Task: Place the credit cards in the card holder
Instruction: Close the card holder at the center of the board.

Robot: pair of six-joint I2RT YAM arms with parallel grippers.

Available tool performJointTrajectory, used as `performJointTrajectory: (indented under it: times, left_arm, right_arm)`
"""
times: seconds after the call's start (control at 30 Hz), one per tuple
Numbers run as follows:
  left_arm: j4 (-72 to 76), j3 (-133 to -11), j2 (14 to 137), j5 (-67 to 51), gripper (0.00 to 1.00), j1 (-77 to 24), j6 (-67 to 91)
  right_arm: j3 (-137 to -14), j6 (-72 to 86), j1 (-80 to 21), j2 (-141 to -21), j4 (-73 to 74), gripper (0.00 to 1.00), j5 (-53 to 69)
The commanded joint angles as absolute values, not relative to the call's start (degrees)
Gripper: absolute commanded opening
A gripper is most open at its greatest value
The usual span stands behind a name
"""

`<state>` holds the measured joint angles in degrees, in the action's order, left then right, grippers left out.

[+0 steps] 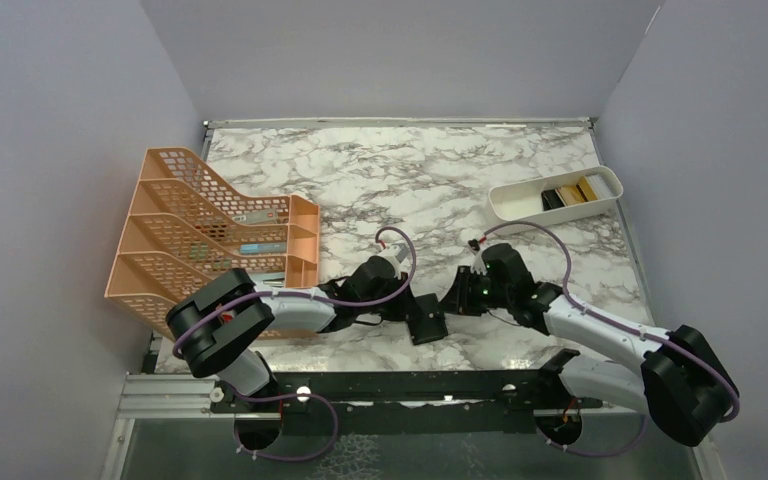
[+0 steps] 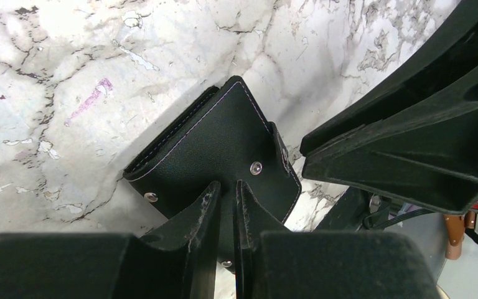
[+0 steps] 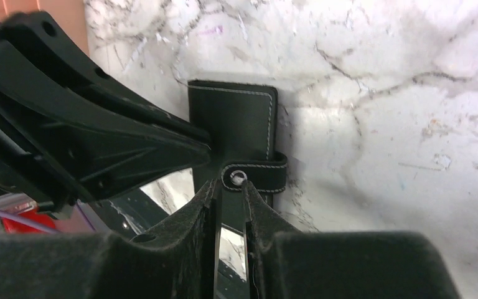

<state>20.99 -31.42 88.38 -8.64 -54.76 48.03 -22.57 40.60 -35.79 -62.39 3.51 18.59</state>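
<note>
Right now I have both arms meeting over the near middle of the marble table [image 1: 410,165], and the card holder [image 2: 218,143] is caught between them. On my left wrist feed, the left gripper [image 2: 225,190] is pinched down on the lower edge of the black wallet, with only a thin slit between its fingers [image 2: 206,202] and the leather sitting in it. Three small metal snaps [image 2: 256,167] show on the wallet's face, and pale stitching runs along its border.

On the right wrist feed, the right gripper [image 3: 229,187] is at the card holder's strap tab [image 3: 255,176], with the snap stud sitting right at its fingertips [image 3: 205,196]. The wallet [image 3: 233,118] looks folded closed there, standing away from the fingers and throwing a soft shadow on the marble to its side. I cannot tell whether it touches the tabletop.

From the overhead camera the two grippers, left [image 1: 428,325] and right [image 1: 460,297], sit just beside each other near the table's front edge. The credit cards are well apart from them, lying in the long white tray [image 1: 505,205] at the far right: a black card [image 1: 552,199] and a yellow-gold card [image 1: 588,188]. The orange mesh file rack [image 1: 210,225] stands along the left side.
</note>
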Motion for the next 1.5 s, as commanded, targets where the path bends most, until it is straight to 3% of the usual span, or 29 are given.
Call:
performJointTrajectory:
  times: [0.0,0.87,1.47]
  left_arm:
    - [19.2,-31.9,90.5,-9.4,0.17,-55.1,47.7]
    - [19.2,-32.8,92.1,-9.8,0.17,-55.3,48.2]
    - [19.3,-33.8,93.2,-9.8,0.17,-55.6,48.0]
  right_arm:
    - [-25.6,39.8,-35.8,-64.1,5.8,0.23,16.4]
    - [-22.0,42.7,-35.8,-69.2,-2.5,0.17,21.2]
    - [-23.4,39.8,-35.9,-71.8,-0.3,0.1,22.9]
